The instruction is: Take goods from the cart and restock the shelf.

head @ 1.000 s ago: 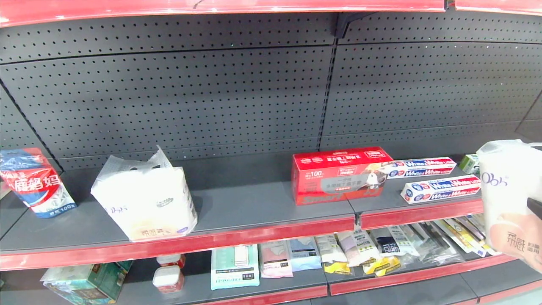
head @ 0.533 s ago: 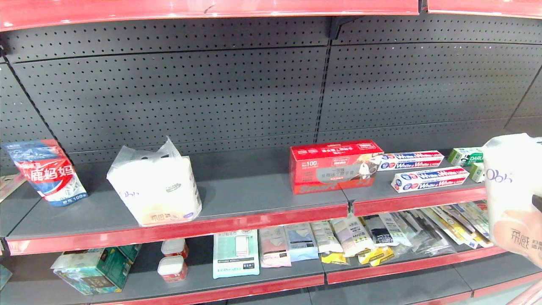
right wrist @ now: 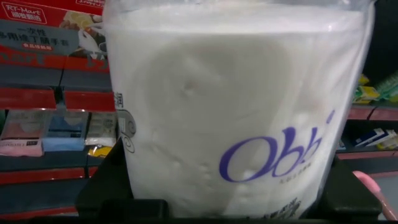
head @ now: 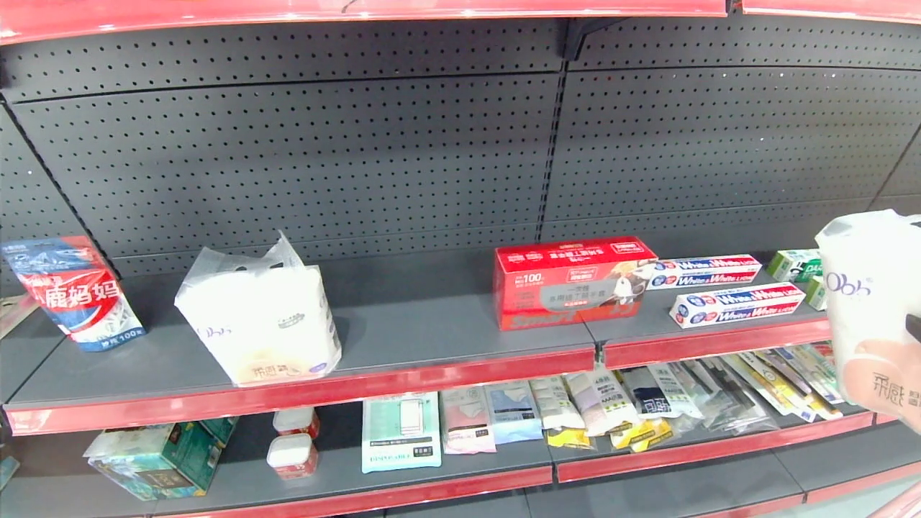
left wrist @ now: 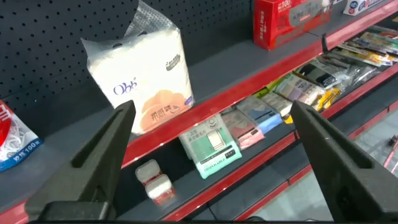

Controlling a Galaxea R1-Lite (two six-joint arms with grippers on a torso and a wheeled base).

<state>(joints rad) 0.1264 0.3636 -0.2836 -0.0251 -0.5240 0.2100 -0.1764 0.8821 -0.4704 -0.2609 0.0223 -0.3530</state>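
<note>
At the left end of the middle shelf (head: 302, 392) stands a blue-and-red bag (head: 72, 291). Beside it, near the front edge, sits a white tissue pack (head: 259, 316), upright. The left claw (left wrist: 212, 109) hangs out in front of this part of the shelf with its jaws wide apart and nothing in them. A bare stretch of shelf comes next, then a red box (head: 568, 280) and two toothpaste boxes (head: 734, 302) lying lengthwise along the front edge. Past the right end, off the shelf front, the right claw (right wrist: 227, 186) is clamped on a second tissue pack (head: 867, 302), held upright. The bare stretch lies to the left of that pack and farther in, so I judge the right arm must carry it leftward over the boxes.
</note>
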